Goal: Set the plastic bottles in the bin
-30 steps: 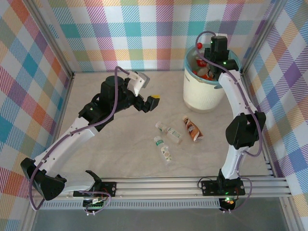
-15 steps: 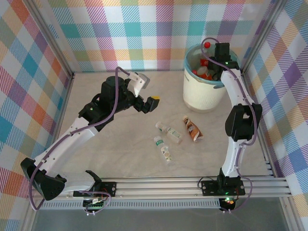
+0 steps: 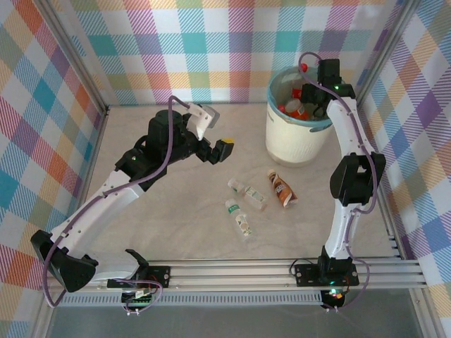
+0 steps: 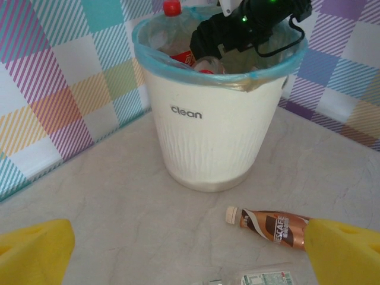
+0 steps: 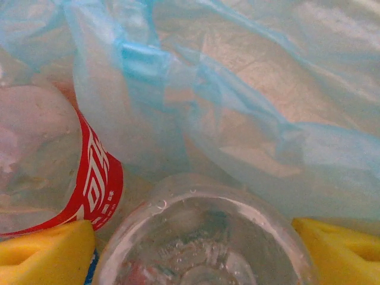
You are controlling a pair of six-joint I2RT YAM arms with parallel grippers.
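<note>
Inside bin (image 3: 296, 141), right pincer (image 5: 191, 248) spread, clear bottle (image 5: 205, 219)

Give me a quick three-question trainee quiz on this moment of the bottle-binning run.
1. How many bottles lie on the table?
2. True or false: the left jaws hold a bottle.
3. Of those on the table, the one nearest the bin has which label? A brown, B green, C pink.
Key: 1 three; 2 false, they stand open and empty; 3 A.
</note>
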